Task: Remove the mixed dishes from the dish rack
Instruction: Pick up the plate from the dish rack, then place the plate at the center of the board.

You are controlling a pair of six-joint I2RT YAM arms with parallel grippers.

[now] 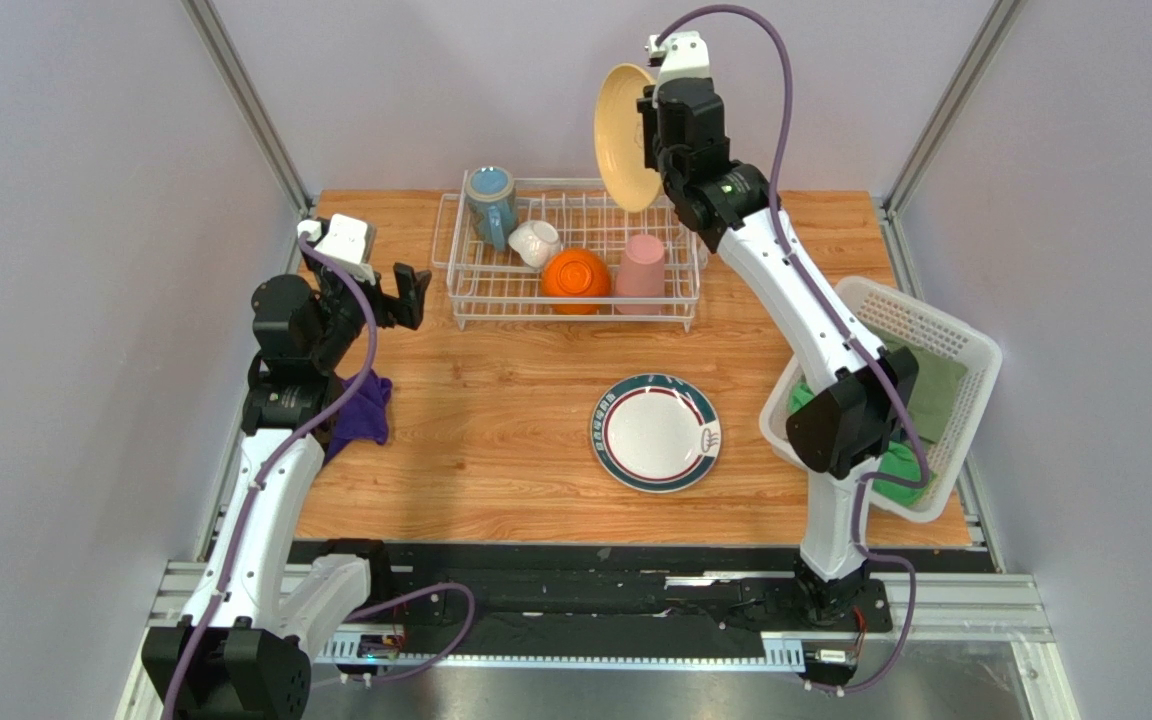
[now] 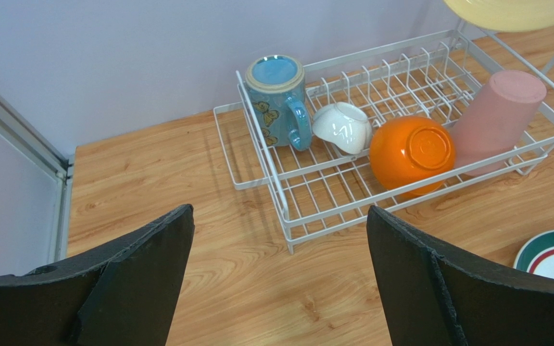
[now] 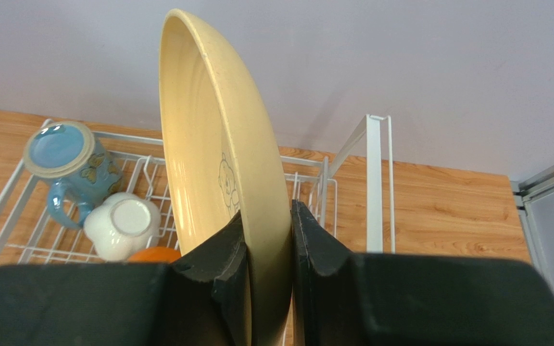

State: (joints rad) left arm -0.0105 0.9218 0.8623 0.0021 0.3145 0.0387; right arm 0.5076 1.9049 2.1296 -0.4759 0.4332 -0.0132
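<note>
Nearest the arm bases, a dark-rimmed plate [image 1: 656, 432] lies flat on the wooden table [image 1: 507, 450], unloaded and well apart from the dish rack [image 1: 575, 308]. A purple cloth [image 1: 361, 413] sits at the table's left edge under the left arm. At the right edge, a white lattice basket [image 1: 958, 338] holds green cloths [image 1: 935, 393].

The left gripper [image 1: 414, 296] hangs released, fingers spread, just beside the rack's left end.

Inside the rack, from left: a blue mug [image 2: 278, 101], base up and printed with yellow motifs; a small white bowl [image 2: 343, 127] on its side; an orange bowl [image 2: 411, 153], base outward; and a pink tumbler [image 2: 495, 115], base up and leaning.

Farthest, the right gripper [image 3: 267, 223] is clenched on the rim of the cream-yellow plate [image 3: 215, 144], held on edge above the rack's right end. A faint line drawing on the plate's face shows a small bear.
</note>
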